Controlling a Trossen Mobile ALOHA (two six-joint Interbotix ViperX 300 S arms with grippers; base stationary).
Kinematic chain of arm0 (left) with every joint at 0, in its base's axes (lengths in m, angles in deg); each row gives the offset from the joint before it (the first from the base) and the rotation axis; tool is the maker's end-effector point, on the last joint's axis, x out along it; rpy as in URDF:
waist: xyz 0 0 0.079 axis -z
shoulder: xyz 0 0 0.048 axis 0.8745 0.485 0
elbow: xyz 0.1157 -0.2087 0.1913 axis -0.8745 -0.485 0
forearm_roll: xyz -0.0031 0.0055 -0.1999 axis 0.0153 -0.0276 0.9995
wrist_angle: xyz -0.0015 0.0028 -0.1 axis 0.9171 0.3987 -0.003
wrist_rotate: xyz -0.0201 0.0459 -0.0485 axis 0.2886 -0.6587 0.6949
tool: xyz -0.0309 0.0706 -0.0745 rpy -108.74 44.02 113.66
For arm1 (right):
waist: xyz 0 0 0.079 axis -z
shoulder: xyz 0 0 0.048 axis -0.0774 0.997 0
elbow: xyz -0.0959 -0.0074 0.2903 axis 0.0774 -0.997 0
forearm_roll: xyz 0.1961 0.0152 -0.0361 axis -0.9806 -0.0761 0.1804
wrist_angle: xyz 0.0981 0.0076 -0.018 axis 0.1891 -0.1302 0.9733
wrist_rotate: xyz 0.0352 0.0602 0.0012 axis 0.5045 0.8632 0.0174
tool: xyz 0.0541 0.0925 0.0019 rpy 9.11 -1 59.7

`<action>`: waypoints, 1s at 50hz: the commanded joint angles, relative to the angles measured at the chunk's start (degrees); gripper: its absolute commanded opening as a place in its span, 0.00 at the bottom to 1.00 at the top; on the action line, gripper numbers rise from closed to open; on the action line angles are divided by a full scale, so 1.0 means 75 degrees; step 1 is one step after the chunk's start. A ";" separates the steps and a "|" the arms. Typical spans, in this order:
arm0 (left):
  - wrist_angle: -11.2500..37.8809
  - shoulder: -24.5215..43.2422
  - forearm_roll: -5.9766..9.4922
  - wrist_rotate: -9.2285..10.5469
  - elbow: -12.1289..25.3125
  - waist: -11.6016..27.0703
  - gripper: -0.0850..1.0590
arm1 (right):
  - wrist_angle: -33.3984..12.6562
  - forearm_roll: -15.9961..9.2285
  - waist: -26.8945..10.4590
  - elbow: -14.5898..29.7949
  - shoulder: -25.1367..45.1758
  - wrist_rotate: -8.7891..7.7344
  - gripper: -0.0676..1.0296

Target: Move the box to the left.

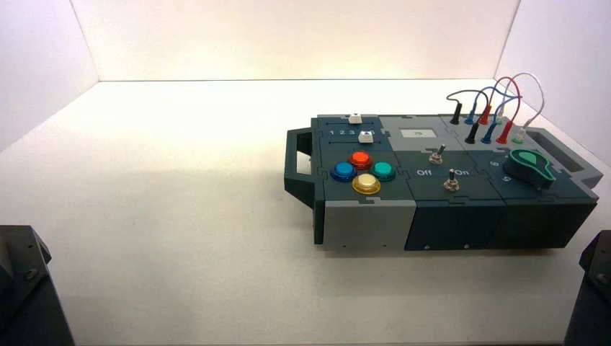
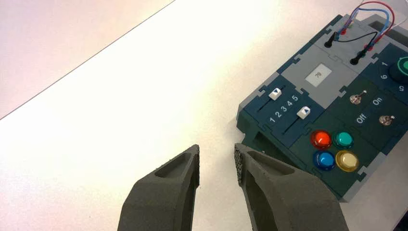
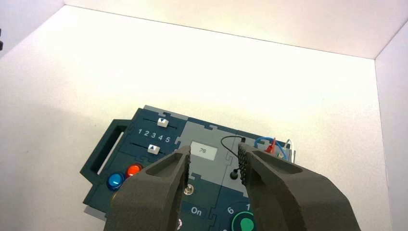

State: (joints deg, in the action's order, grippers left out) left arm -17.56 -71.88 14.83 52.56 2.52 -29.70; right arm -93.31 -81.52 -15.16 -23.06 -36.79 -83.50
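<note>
The box (image 1: 447, 180) is a long dark teal and grey panel box lying on the right half of the white table, with a handle (image 1: 297, 162) at its left end and another (image 1: 573, 162) at its right end. It carries red, blue, yellow and teal buttons (image 1: 364, 171), two toggle switches, a green knob (image 1: 531, 166) and coloured wires (image 1: 497, 101). My left gripper (image 2: 217, 151) hangs open over bare table, off the box's (image 2: 288, 130) button end, touching nothing. Off the box, at the near right corner, my right gripper (image 3: 213, 153) is open and holds nothing.
White walls close the table at the back and on both sides. The table (image 1: 166, 187) stretches wide to the left of the box. Only the dark bodies of my left arm (image 1: 21, 288) and right arm (image 1: 594, 281) show at the near corners in the high view.
</note>
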 commanded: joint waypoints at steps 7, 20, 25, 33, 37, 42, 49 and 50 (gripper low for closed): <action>-0.0023 -0.0082 0.0012 0.0000 0.0176 0.0047 0.43 | 0.0035 -0.0023 0.0012 0.0141 0.0082 0.0035 0.54; -0.0035 -0.0047 0.0012 0.0000 0.0188 0.0047 0.43 | 0.0035 -0.0023 0.0012 0.0141 0.0070 0.0035 0.54; -0.0035 -0.0047 0.0012 0.0000 0.0176 0.0047 0.43 | 0.0035 -0.0012 0.0012 0.0141 0.0082 0.0035 0.54; -0.0023 -0.0035 0.0012 0.0000 0.0176 0.0082 0.43 | 0.0047 -0.0012 0.0012 0.0141 0.0082 0.0035 0.54; -0.0035 -0.0035 0.0012 0.0000 0.0176 0.0129 0.43 | 0.0047 -0.0012 0.0012 0.0141 0.0082 0.0035 0.54; -0.0023 -0.0023 0.0012 0.0000 0.0188 0.0188 0.43 | 0.0047 -0.0012 0.0012 0.0141 0.0070 0.0047 0.54; -0.0023 -0.0035 0.0012 0.0000 0.0176 0.0223 0.43 | 0.0047 -0.0012 0.0012 0.0141 0.0082 0.0047 0.55; -0.0023 -0.0035 0.0012 0.0000 0.0176 0.0223 0.43 | 0.0047 -0.0012 0.0012 0.0129 0.0082 0.0047 0.54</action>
State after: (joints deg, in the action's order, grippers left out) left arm -17.47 -71.79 14.92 52.56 2.61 -28.47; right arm -93.40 -81.61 -15.16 -23.06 -36.79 -83.41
